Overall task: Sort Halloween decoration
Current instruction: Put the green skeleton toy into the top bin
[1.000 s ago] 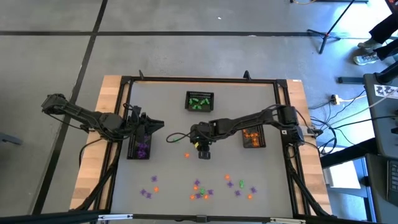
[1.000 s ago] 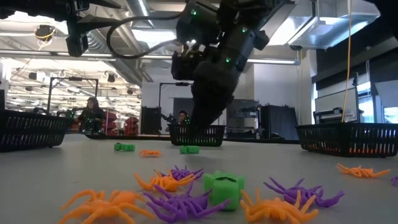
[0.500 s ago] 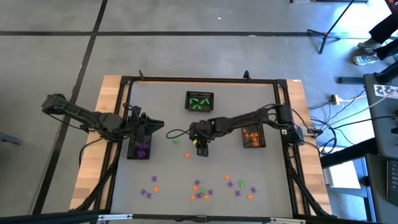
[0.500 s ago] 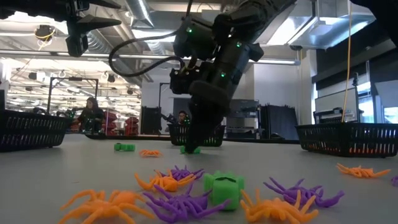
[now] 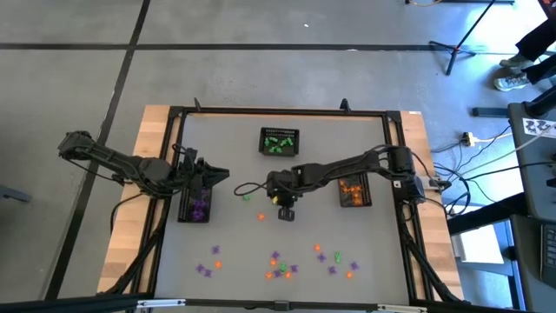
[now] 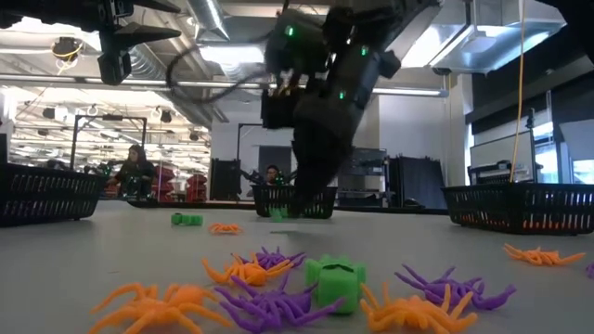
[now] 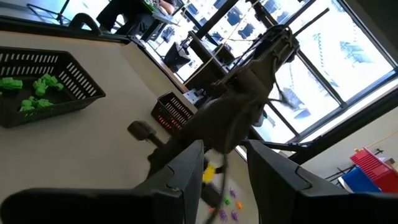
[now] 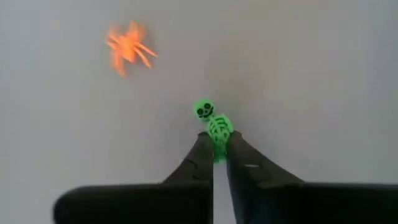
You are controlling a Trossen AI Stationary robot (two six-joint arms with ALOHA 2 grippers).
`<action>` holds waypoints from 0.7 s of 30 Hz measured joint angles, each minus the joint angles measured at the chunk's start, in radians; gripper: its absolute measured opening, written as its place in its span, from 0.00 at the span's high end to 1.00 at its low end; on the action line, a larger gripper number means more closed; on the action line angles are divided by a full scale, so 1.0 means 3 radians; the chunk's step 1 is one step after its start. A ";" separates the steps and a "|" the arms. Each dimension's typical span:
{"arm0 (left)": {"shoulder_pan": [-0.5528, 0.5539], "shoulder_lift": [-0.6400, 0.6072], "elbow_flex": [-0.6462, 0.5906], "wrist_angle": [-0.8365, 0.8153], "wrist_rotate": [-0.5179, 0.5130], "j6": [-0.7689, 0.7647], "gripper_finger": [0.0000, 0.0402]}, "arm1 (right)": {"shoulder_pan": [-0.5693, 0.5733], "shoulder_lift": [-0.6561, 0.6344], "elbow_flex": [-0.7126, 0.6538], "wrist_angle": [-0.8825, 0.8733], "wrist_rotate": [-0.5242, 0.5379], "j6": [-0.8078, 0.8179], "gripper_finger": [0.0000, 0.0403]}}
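Observation:
My right gripper (image 8: 217, 148) is at the table's middle (image 5: 282, 209), pointing steeply down and shut on a tiny green skeleton (image 8: 210, 119). An orange spider (image 8: 127, 46) and a green trinket (image 5: 245, 196) lie on the table just left of it. My left gripper (image 7: 225, 168) hangs level and open with nothing between its fingers, over the black basket of purple trinkets (image 5: 196, 207) at the left. Several purple, orange and green trinkets (image 5: 280, 265) lie scattered near the front edge. My right gripper pinches the green skeleton's lower body (image 8: 219, 138) between its two fingertips (image 8: 203, 152), coming from above on a slant. The skull and ribs (image 8: 203, 111) stick out beyond the tips. Whether the skeleton is clear of the table, I cannot tell.
A black basket of green trinkets (image 5: 280, 141) stands at the far middle. A basket of orange ones (image 5: 353, 191) stands at the right, under my right arm. Spiders and a green block (image 6: 334, 278) fill the near strip. Bare table lies between the baskets and that strip.
My right gripper dipped to the table over the green skeleton and has taken hold of it, then shifted slightly back toward the right. The left arm has kept still.

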 joint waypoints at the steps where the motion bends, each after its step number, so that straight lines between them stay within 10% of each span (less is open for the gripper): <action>1: 0.0000 0.0000 0.0000 -0.0001 0.0000 0.0000 0.71 | -0.0003 -0.0040 0.0000 0.0000 -0.0002 0.0002 0.98; 16: 0.0000 0.0000 0.0000 0.0000 -0.0003 -0.0009 0.71 | -0.0675 -0.0637 0.0008 0.0013 0.0783 0.0384 0.94; 21: 0.0000 0.0000 0.0000 0.0000 -0.0003 -0.0023 0.71 | -0.1089 -0.0639 0.0010 -0.0001 0.0539 0.0621 0.87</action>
